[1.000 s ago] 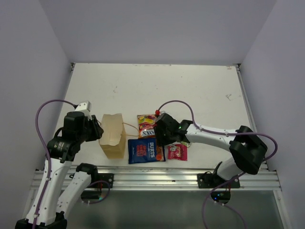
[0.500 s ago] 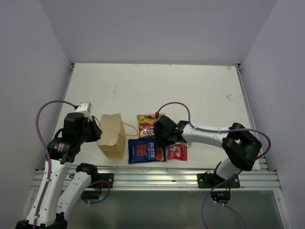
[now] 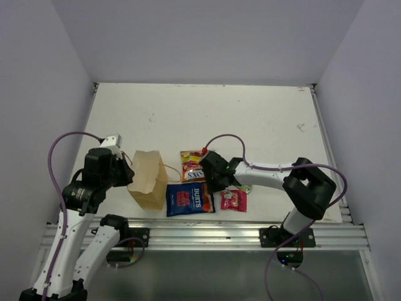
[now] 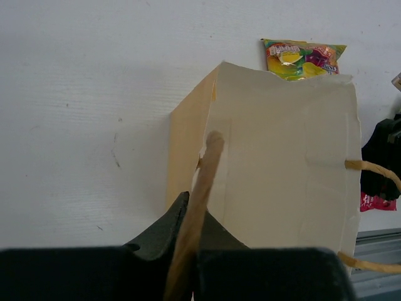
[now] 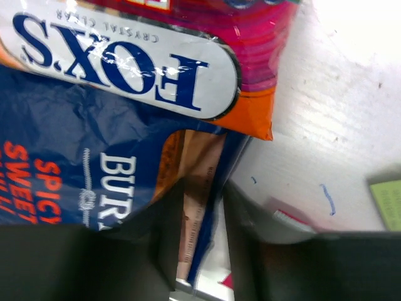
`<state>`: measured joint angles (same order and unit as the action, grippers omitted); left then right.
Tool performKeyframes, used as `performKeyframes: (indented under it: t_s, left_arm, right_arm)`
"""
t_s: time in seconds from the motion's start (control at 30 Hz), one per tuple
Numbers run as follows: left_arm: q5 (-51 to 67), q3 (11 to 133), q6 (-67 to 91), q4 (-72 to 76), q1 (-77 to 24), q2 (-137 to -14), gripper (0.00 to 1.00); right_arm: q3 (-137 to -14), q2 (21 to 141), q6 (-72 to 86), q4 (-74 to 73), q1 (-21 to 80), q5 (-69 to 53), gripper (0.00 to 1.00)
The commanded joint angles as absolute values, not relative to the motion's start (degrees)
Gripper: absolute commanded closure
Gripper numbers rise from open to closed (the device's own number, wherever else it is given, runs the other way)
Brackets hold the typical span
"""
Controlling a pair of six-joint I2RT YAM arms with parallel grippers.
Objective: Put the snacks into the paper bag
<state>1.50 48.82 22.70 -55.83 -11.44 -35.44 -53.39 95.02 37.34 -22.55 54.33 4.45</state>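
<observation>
- Top external view: the paper bag stands upright on the white worktop, near its front edge and left of the snacks.
- The left claw is at the bag's left side, touching it.
- In the left wrist view the left claw is clenched on a tan strip of the paper bag. Whether that strip is a handle or the rim seen edge-on, I cannot tell.
- A looped handle sticks out from the far side of the bag.
- The dark blue crisp bag lies flat just right of the paper bag, slightly tilted.
- The red-orange candy bag lies behind the crisp bag, their edges meeting.
- The small pink packet lies just right of the crisp bag.
- The pale green packet is only partly visible, behind the pink one and under the right arm.
- The right claw is low over the crisp bag's far right corner.
- In the right wrist view the right claw is closing on that edge of the dark blue crisp bag, the two fingers still a little apart on either side of it.
- The candy bag fills the top of that view, overlapping the crisp bag, and a corner of the green packet shows at the right edge.
</observation>
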Motion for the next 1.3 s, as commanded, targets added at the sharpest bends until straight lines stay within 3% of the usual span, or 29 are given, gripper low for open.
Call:
performKeyframes:
  t_s: [0.0,0.03,0.07,0.17,0.3,0.5,0.6,0.7,1.1,1.27]
  left_arm:
    - [2.55,48.34,20.92,-53.61,-11.95,-35.07,0.95]
    - [2.55,48.34,20.92,-53.44,-12.04,-35.16,0.95]
    - [2.55,48.25,20.92,-53.52,-12.04,-35.16,0.95]
    - [2.64,48.25,20.92,-53.35,-12.22,-35.33,1.0]
    - [3.16,48.16,20.65,-53.44,-12.39,-35.42,1.0]
    - [3.16,48.16,20.66,-53.26,-12.66,-35.86,1.0]
    - [2.55,48.25,20.74,-53.17,-12.74,-35.95,1.0]
    - [1.41,48.25,21.09,-53.09,-12.83,-35.95,1.0]
    - [0.79,48.16,21.44,-52.82,-12.83,-36.21,1.0]
    - [0.97,48.16,21.36,-52.91,-12.83,-36.3,1.0]
  right_arm:
    - [-53.18,96.59,37.71,-22.24,54.67,1.5,0.82]
    - [-53.0,96.24,37.53,-22.15,54.67,1.41,0.96]
    - [-53.0,95.37,37.18,-22.32,54.67,1.58,1.0]
    - [-55.01,93.26,36.13,-26.61,54.84,3.59,1.0]
    - [-65.8,84.23,34.81,-43.45,55.19,9.66,1.0]
    - [-99.27,85.07,30.59,-63.33,55.2,17.49,1.0]
    - [-117.79,89.9,29.27,-68.01,55.2,17.32,1.0]
    - [-128.8,94.82,29.0,-70.3,55.37,15.56,1.0]
    - [-147.11,105.89,32.17,-64.43,63.8,9.93,1.0]
    - [-147.83,106.61,33.13,-61.18,67.76,8.44,1.0]
